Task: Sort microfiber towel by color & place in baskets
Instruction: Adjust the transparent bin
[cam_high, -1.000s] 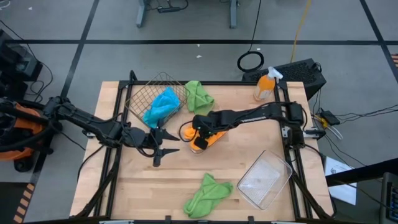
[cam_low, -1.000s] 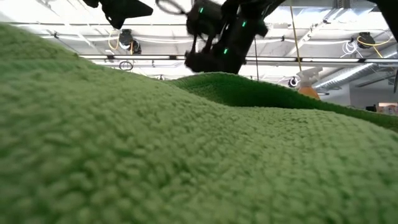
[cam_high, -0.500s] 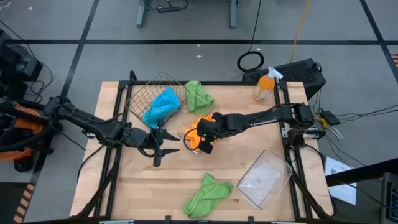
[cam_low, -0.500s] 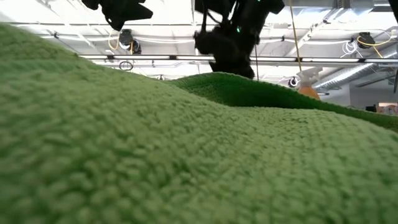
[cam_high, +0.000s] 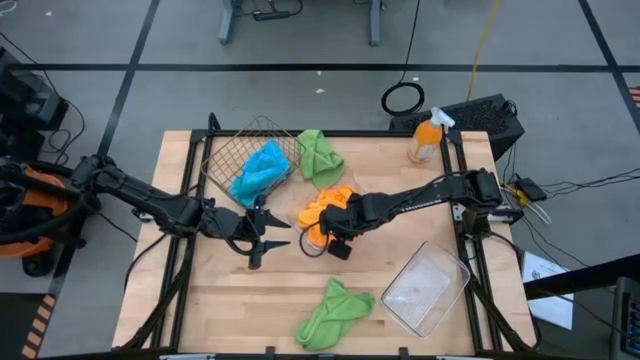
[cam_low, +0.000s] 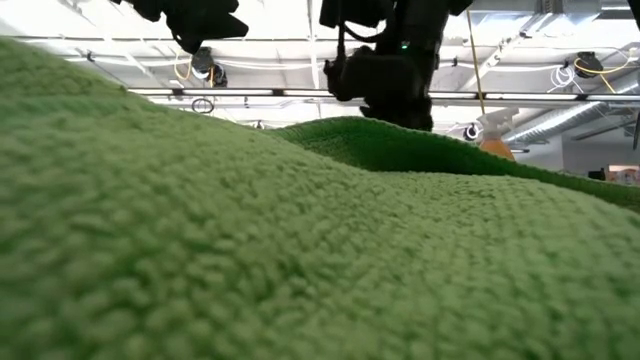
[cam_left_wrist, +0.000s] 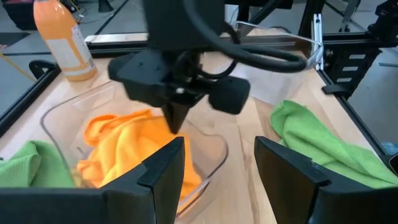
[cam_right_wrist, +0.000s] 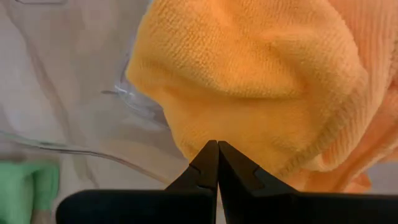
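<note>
Left gripper is held half open and empty, just at 9 o'clock of the clear tray. At its 12 o'clock, the wire basket is seen with a blue towel draped over its rim. A green towel is lying just at 3 o'clock of the basket. At table centre, orange towels are piled in the clear tray. Right gripper is seen fully closed at the pile, with nothing visibly pinched. A 2nd green towel is lying at 6 o'clock, and a 2nd tray at 4 o'clock. Orange cloth is best tucked fully inside the tray wall, without the tray being dragged.
</note>
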